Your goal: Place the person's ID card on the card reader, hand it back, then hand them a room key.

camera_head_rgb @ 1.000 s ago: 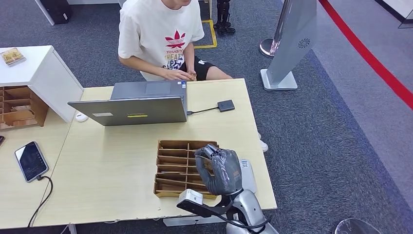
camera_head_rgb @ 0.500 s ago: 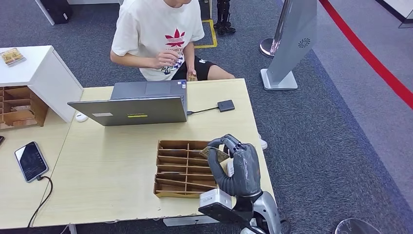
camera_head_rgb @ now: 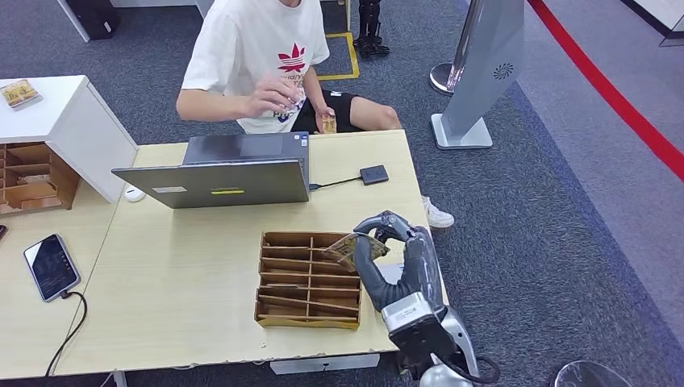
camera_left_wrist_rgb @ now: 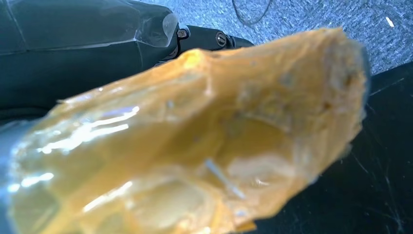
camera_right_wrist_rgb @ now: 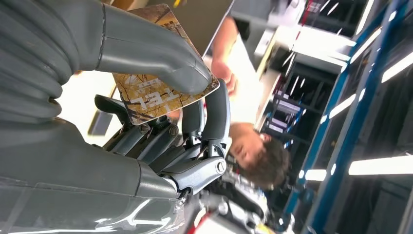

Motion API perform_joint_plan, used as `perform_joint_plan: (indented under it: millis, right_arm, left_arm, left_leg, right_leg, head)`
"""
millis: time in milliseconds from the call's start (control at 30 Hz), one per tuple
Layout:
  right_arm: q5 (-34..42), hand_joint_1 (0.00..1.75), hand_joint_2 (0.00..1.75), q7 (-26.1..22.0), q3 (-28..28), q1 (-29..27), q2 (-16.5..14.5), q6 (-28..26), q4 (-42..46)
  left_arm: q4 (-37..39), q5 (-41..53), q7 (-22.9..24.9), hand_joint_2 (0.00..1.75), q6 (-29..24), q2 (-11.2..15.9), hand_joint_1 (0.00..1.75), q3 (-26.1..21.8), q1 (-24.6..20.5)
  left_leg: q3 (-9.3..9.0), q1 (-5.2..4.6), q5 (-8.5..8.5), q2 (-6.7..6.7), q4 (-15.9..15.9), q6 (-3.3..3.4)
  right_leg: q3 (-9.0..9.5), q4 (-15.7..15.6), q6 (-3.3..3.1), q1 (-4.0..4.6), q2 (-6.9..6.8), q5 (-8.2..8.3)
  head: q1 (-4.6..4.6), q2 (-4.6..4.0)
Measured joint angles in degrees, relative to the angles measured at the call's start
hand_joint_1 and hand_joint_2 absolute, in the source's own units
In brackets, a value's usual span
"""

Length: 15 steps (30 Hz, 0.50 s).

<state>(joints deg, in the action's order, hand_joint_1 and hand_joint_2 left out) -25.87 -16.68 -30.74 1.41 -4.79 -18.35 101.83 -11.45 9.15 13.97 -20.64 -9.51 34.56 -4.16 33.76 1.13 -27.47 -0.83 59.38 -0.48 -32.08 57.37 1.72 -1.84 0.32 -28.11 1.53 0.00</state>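
My right hand (camera_head_rgb: 401, 260) is raised over the table's right side, just past the wooden divided tray (camera_head_rgb: 297, 279). It pinches a brown and gold patterned key card (camera_head_rgb: 356, 245) between thumb and fingers. The right wrist view shows the key card (camera_right_wrist_rgb: 157, 91) under the thumb (camera_right_wrist_rgb: 146, 51), with the person beyond it. The black card reader (camera_head_rgb: 373, 174) lies at the far right of the table, cabled to the laptop (camera_head_rgb: 226, 172). The person (camera_head_rgb: 256, 50) sits across the table and holds a small card (camera_head_rgb: 327, 123) in one hand. A blurred amber shape (camera_left_wrist_rgb: 195, 146) is in the left wrist view.
A phone (camera_head_rgb: 51, 266) on a cable lies on the left table, and a white mouse (camera_head_rgb: 135, 193) sits by the laptop. A white cabinet (camera_head_rgb: 60, 121) with wooden trays stands far left. A grey sign stand (camera_head_rgb: 476, 72) is on the carpet at right.
My right hand has risen from the wooden tray with the key card and turned toward the person. The person has lifted one hand and leaned back.
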Motion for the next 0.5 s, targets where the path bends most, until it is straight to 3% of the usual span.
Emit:
perform_joint_plan:
  millis: [200,500]
  right_arm:
    - [3.5,1.75,1.75,-0.6,0.8,1.5,-0.6,2.6,0.9]
    - [2.6,1.75,1.75,0.6,0.8,6.4,-1.1,4.9,0.8]
  left_arm:
    - [0.0,0.8,0.3,0.00,-0.1,-0.1,0.00,0.0,-0.1]
    - [0.0,2.5,1.0,0.00,0.7,-0.1,0.00,0.4,-0.7]
  left_leg:
    - [0.00,0.00,0.00,0.00,0.0,0.00]
    - [0.00,0.00,0.01,0.00,0.0,0.00]
  right_leg:
    - [0.00,0.0,0.00,0.00,0.01,0.00]
    - [0.02,0.0,0.00,0.00,0.01,0.01]
  head:
    - [0.00,0.00]
    - [0.01,0.00]
